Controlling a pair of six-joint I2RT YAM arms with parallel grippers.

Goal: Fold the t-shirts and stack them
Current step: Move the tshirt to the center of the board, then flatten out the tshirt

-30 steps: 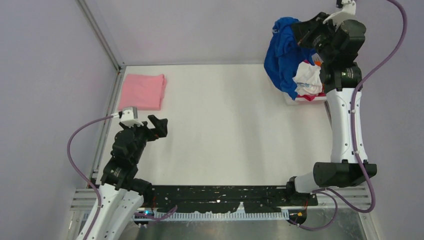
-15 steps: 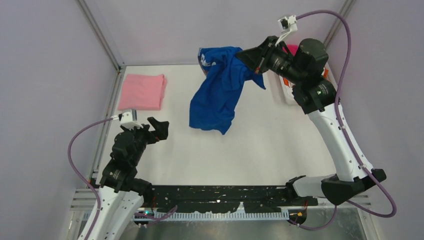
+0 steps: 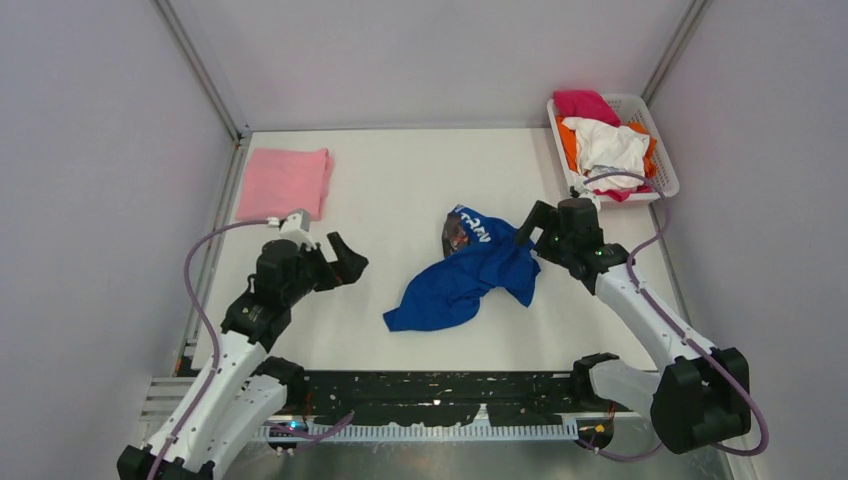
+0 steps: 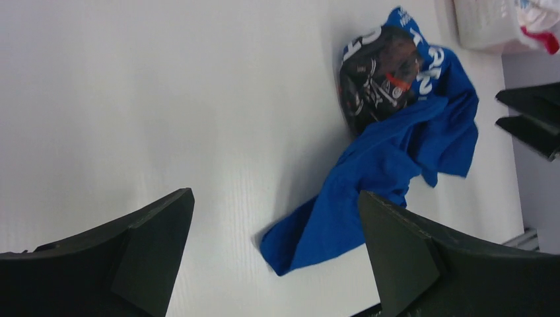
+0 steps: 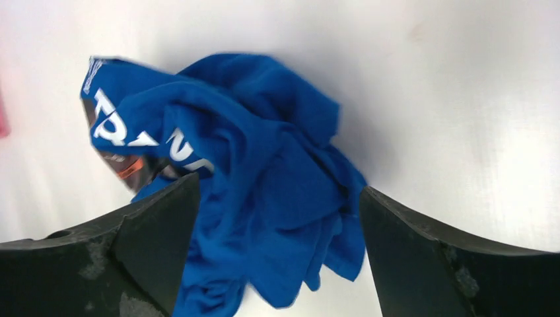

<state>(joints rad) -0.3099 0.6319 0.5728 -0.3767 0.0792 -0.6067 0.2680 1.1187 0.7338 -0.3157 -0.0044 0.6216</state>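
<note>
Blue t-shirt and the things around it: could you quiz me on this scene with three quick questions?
1. True or false: the blue t-shirt lies neatly folded.
2. Where is the pink t-shirt? A) hanging from a gripper B) folded at the far-left corner of the table C) under the blue one
3. Fill in: the right gripper is ___.
Key: 1 false; 2 B; 3 open.

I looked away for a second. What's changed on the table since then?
The right gripper carried the blue t-shirt from the basket, swung it left over the table and let it go. It now lies crumpled mid-table, with the jaws open over it. The left gripper, jaws open, edged toward it. The pink t-shirt stayed folded in place, and the other shirts stayed in the basket.
</note>
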